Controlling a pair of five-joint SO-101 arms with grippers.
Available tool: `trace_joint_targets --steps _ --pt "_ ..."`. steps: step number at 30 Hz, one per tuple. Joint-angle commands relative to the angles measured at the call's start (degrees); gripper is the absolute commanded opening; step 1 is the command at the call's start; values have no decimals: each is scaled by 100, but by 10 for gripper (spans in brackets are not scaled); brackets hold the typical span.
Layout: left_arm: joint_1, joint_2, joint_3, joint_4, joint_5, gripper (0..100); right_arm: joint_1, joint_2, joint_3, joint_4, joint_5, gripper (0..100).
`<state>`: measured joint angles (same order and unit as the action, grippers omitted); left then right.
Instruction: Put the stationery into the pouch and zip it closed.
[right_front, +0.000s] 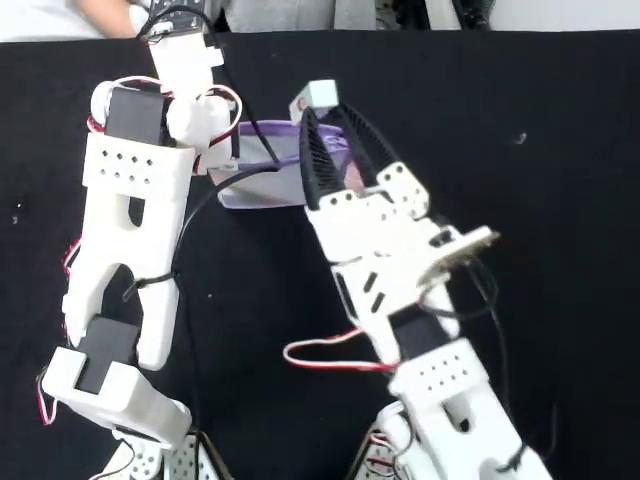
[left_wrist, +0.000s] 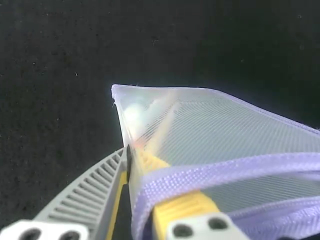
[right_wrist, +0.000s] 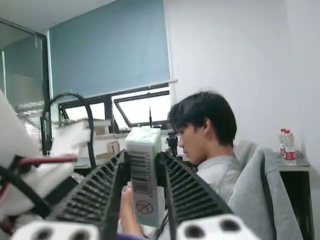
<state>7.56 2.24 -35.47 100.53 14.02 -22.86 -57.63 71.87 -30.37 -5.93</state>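
Pouch (left_wrist: 215, 130) of translucent ribbed mesh with lilac woven zip tape is held up over the middle of the black table (right_front: 520, 200). The left gripper (left_wrist: 132, 157) pinches one end between its grey ribbed finger (left_wrist: 90, 192) and yellow finger (left_wrist: 175, 207). Over the other end, the right gripper (right_wrist: 142, 155) clamps a small white rectangular box (right_wrist: 145, 185) upright between black ribbed fingers (right_wrist: 187, 195).

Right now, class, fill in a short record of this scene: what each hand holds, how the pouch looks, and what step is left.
Left hand: shut on one end of the pouch
Right hand: shut on a small white box, held up outside the pouch
Pouch: clear mesh with purple trim, between the two arms over the black table
Inside pouch: pale blurred shapes, too unclear to name
Left to do: box not yet in the pouch
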Motion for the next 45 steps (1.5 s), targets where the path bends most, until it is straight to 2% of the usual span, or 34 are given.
trace_joint_targets --steps 1,14,24,29,33,40,42,45 --pt "40 -97 -338 26 62 29 -62 637 13 -659 -70 11" --pt "22 -97 -338 26 70 29 -88 1077 462 -844 -79 11" --pt "-215 -88 -338 26 97 29 -343 -207 971 -695 -35 11" --pt "-242 -88 -338 26 79 29 -431 -927 963 281 -35 11" --pt "-400 -88 -338 26 62 29 -167 -1692 857 949 -26 16" --pt "-1209 -79 -338 9 53 29 668 -2290 -541 3974 9 158" --pt "-1437 -9 -338 9 53 29 932 -2290 -840 4651 325 175" --pt "-1754 290 -347 -70 53 29 1248 -2290 -910 5037 879 174"
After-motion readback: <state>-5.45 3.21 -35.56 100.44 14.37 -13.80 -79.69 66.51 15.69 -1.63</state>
